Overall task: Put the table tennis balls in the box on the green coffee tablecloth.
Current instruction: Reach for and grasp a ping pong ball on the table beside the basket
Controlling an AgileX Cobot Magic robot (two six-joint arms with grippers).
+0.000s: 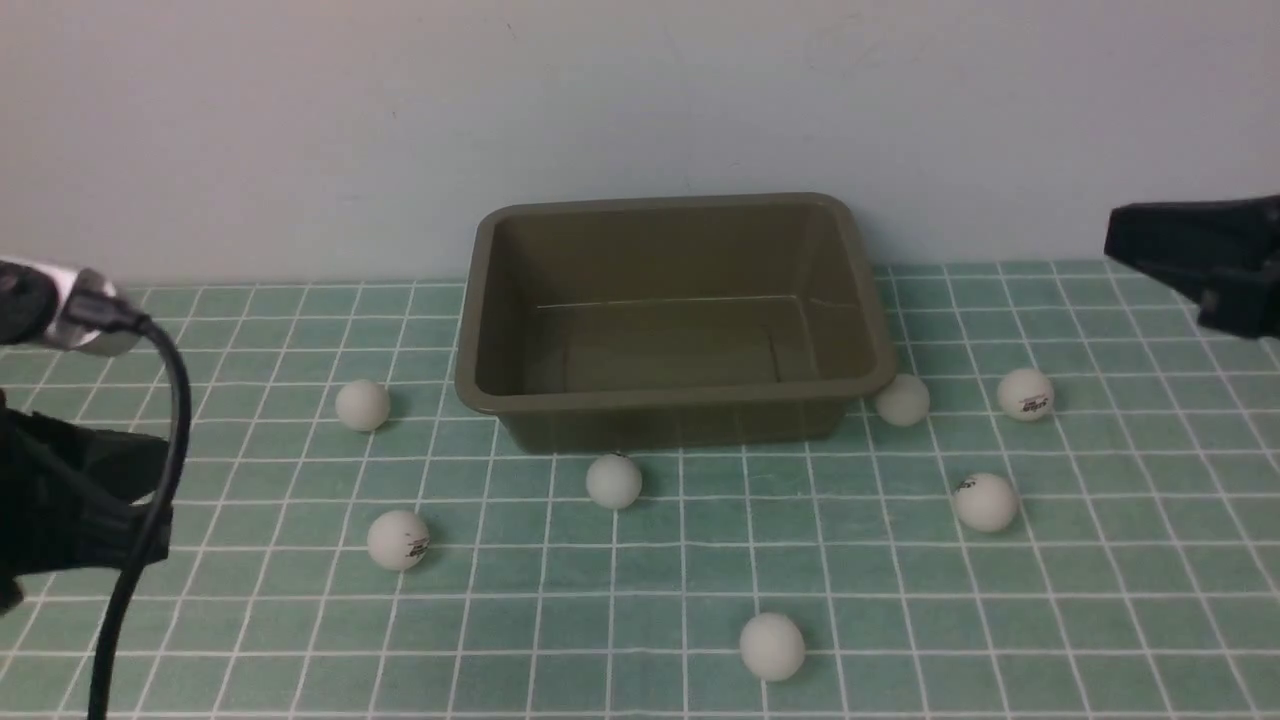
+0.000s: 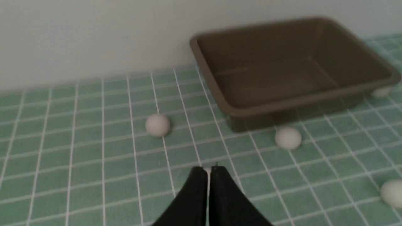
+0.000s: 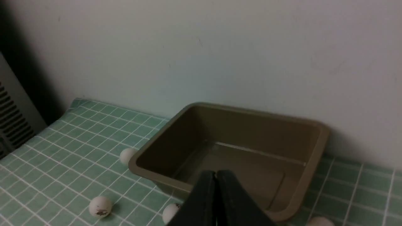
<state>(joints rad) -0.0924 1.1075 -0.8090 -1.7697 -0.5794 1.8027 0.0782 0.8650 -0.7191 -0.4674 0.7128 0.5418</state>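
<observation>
The olive-brown box (image 1: 676, 401) stands empty at the back of the green coffee tablecloth (image 1: 560, 620), against the wall. Several white table tennis balls lie around it: one (image 1: 362, 405) left of the box, one (image 1: 613, 481) by its front wall, one (image 1: 902, 399) touching its right corner, others nearer (image 1: 398, 540) (image 1: 771, 646) (image 1: 985, 501) (image 1: 1025, 393). My left gripper (image 2: 209, 169) is shut and empty, raised at the left edge (image 1: 150, 480). My right gripper (image 3: 216, 172) is shut and empty, raised at the right (image 1: 1115, 240), well above the box rim (image 3: 260, 114).
A pale wall runs right behind the box. A black cable (image 1: 165, 470) loops down from the left arm. In the right wrist view a grey slatted panel (image 3: 12, 125) stands past the cloth's far left end.
</observation>
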